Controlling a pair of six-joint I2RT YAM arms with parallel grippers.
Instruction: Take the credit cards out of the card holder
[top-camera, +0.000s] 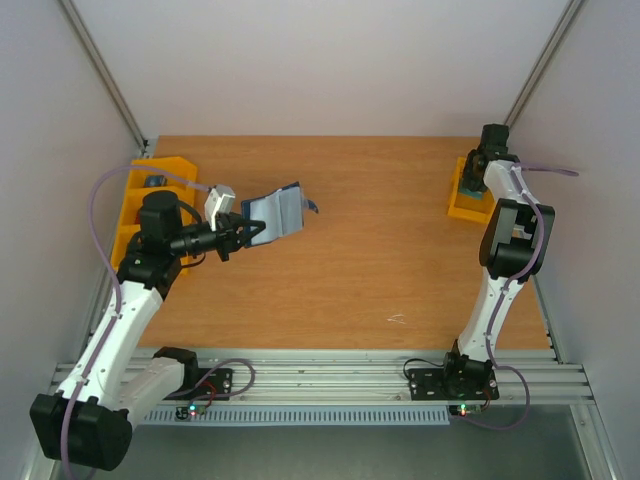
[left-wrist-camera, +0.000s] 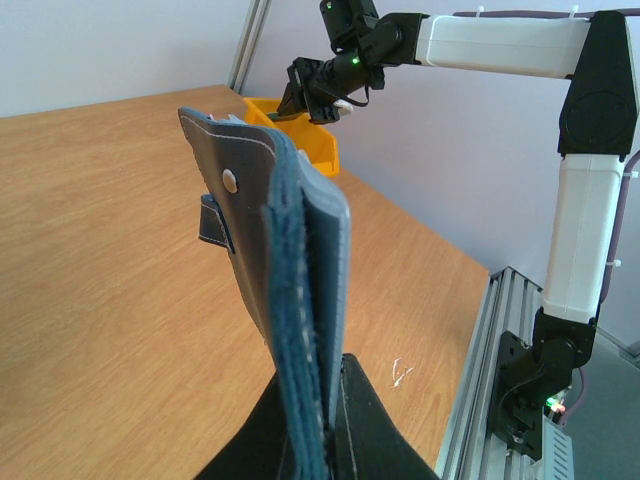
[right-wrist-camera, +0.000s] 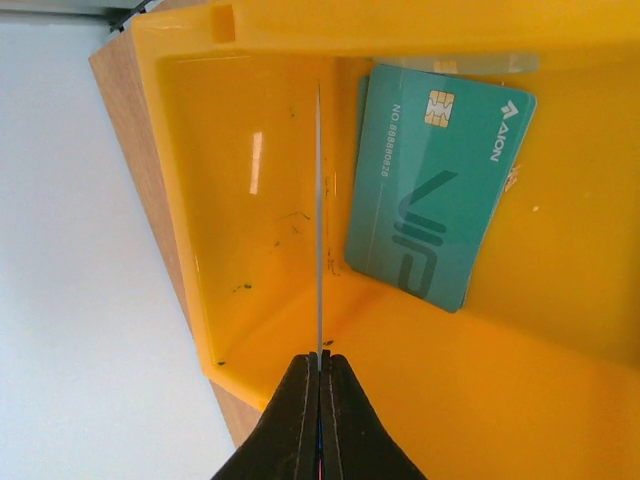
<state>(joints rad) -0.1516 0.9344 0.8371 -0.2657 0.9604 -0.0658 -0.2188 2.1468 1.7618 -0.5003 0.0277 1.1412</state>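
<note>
The card holder (top-camera: 275, 213), a dark navy folding wallet with a lighter blue inside, hangs open above the left half of the table. My left gripper (top-camera: 245, 232) is shut on its lower edge. In the left wrist view the card holder (left-wrist-camera: 285, 260) stands edge-on between the black fingers, its small metal clasp showing. My right gripper (right-wrist-camera: 320, 358) is shut on a thin credit card (right-wrist-camera: 319, 220), seen edge-on, over the yellow bin (right-wrist-camera: 230, 200) at the back right. A teal credit card (right-wrist-camera: 435, 185) with a chip lies flat in that bin.
A second yellow bin (top-camera: 150, 200) stands at the table's left edge beside the left arm. The right yellow bin (top-camera: 468, 205) sits near the far right corner. Grey walls close in both sides; an aluminium rail runs along the near edge.
</note>
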